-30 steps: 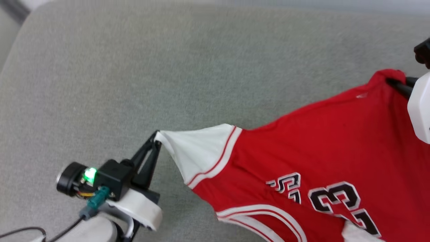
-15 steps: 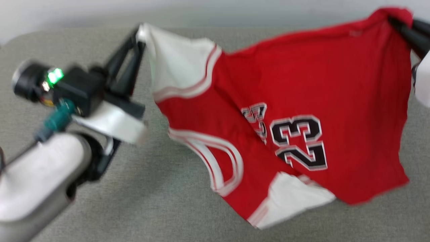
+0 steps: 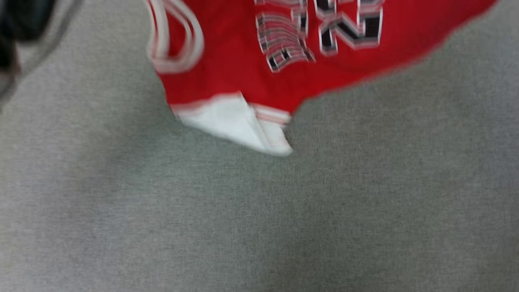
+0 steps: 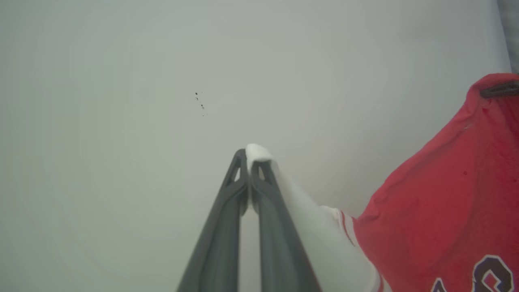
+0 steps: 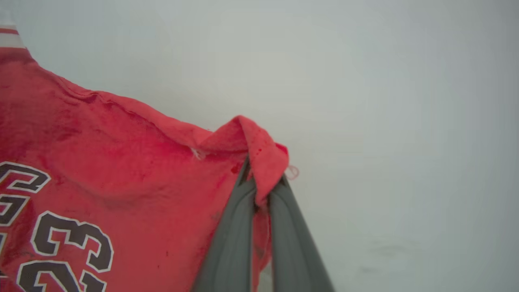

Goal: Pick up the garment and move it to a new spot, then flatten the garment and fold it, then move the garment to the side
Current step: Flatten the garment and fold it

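While the left tool (image 4: 249, 162) pinches its white sleeve (image 4: 308, 227), the garment (image 5: 101, 154) hangs (red corner) from the closed right tool (image 5: 261, 184).

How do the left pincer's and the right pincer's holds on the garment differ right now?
The left pincer is shut on a white sleeve tip of the garment; the right pincer is shut on a red corner. At the left pincer the cloth just peeks past its tip; at the right pincer it folds over the tip. Both are clamped tight, with the garment spanning between them.
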{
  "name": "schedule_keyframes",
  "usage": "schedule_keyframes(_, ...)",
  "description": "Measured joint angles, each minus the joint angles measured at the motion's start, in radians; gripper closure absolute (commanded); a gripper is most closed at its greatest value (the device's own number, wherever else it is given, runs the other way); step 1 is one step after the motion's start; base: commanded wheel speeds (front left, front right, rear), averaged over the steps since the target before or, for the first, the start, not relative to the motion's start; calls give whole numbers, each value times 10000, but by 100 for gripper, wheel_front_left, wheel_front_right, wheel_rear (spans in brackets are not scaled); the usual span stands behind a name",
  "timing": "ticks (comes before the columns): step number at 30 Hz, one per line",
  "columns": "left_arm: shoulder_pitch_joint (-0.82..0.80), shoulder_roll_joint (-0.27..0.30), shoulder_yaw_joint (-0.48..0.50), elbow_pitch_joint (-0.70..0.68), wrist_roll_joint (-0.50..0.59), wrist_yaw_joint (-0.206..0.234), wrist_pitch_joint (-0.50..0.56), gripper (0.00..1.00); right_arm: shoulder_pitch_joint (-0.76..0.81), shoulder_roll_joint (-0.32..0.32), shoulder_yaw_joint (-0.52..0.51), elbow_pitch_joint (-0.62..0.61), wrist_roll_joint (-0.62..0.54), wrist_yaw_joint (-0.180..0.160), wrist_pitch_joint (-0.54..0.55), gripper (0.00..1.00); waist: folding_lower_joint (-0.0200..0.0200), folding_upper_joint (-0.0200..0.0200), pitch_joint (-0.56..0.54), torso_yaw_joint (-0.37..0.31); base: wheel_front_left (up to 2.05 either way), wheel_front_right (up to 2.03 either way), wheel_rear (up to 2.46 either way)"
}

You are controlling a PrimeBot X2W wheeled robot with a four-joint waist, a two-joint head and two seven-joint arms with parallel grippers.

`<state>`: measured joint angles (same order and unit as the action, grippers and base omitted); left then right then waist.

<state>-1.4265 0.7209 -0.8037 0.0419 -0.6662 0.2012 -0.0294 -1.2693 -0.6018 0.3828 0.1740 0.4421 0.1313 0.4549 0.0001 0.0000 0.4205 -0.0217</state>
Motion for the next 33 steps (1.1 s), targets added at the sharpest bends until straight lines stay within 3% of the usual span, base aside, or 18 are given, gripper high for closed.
schedule_keyframes(12, -4756, -1528, 441, 3515, 736, -1262, -343, 100, -4239, 671, 341, 2583, -1287, -2, -1045, 100, 1, 0, 1375, -165, 0, 0, 0)
schedule_keyframes(17, -5712, -2038, 384, 4847, 876, -1705, -742, 100, -5163, 941, 587, 3684, -1448, 0, -1592, 100, 1, 0, 1693, -173, 0, 0, 0)
schedule_keyframes(24, -5385, -2324, 44, 6299, 815, -2194, -1195, 100, -5061, 1381, 1549, 5007, -1246, 0, -2065, 100, 0, 0, 1904, -132, 0, 0, 0)
schedule_keyframes(33, -2742, -2663, -307, 7319, 282, -2539, -1988, 100, -3062, 1935, 2953, 6100, -435, 0, -3152, 100, 0, 0, 1630, -32, 0, 0, 0)
